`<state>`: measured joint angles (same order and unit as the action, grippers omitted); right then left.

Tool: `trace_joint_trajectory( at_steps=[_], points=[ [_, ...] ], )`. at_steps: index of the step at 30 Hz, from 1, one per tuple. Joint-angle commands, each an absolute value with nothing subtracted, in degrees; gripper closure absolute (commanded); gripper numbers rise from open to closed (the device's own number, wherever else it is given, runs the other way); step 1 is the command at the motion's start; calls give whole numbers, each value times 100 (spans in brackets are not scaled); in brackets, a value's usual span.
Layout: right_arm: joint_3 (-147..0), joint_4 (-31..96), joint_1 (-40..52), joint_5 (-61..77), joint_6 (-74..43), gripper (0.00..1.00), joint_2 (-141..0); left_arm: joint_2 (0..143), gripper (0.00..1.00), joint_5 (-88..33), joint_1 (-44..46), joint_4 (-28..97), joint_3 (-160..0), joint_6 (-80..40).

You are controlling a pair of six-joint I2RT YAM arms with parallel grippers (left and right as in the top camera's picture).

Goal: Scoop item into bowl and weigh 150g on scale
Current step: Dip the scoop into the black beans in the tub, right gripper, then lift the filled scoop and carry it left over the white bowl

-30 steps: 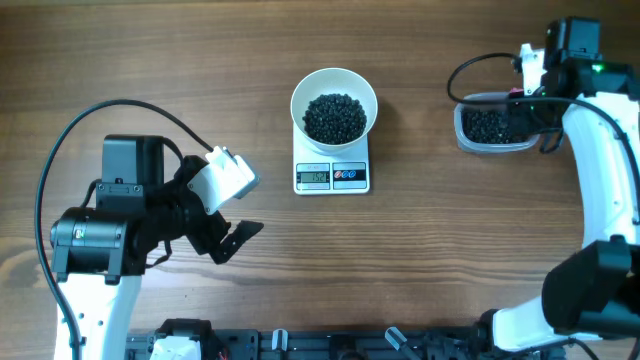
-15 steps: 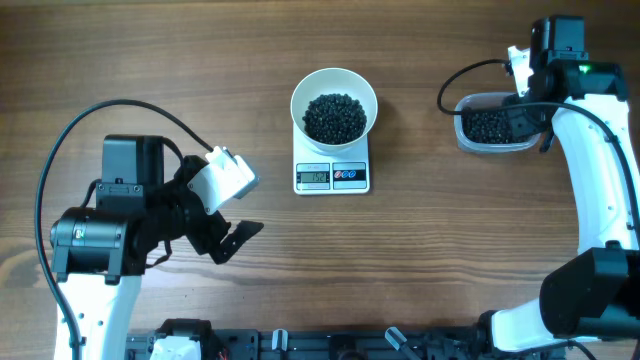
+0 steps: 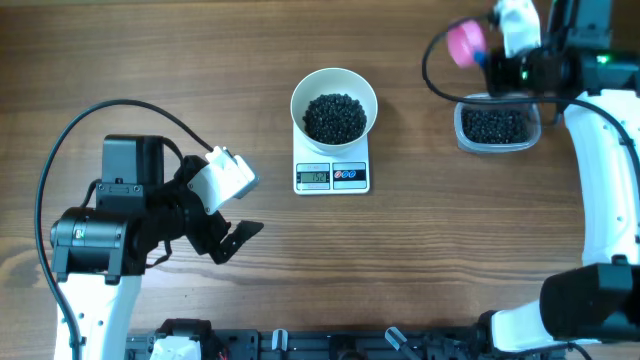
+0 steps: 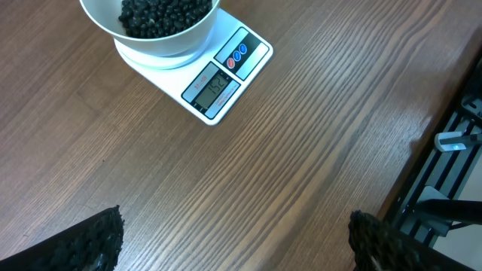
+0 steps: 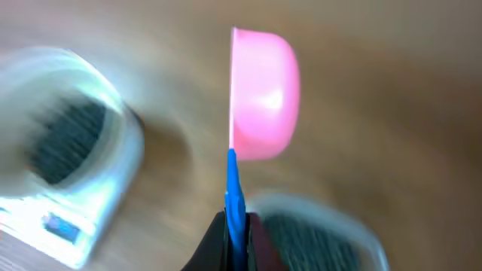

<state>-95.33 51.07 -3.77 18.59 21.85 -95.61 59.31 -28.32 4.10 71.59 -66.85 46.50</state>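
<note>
Right hand gripping pink scoop by blue handle, upper right, near tub. Beans sitting in bowl on scale, upper centre. Left hand gaping, empty. You're likely topping up: be tipping slowly, watching display.

This is looking like a robot lab: a left arm and right arm are standing at a wood table, a cable is looping over it, a black rail is edging it.
</note>
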Motion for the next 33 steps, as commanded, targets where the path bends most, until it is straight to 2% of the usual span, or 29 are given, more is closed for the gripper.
trace_joint_trajectory(
  at_steps=[1, 10, 18, 23, 33],
  points=[
    [-9673, 4842, -285, 3568, 2261, 96, -9491, 5922, 0, -2838, 434, 7142, -6790, 4779],
    [-9664, 5205, 823, 3361, 2707, 96, -9758, 5922, 0, -2838, 434, 7142, -6790, 4779],
    [-9303, 5358, 1734, 1688, 3411, 96, -9837, 5922, 0, -2838, 434, 7142, -6790, 4779],
    [-9008, 5015, 1944, 893, 3815, 96, -9981, 5922, 0, -2838, 434, 7142, -6790, 4779],
    [-9002, 4545, 2091, 851, 4375, 96, -10379, 5922, 0, -2838, 434, 7142, -6790, 4779]
  ],
)
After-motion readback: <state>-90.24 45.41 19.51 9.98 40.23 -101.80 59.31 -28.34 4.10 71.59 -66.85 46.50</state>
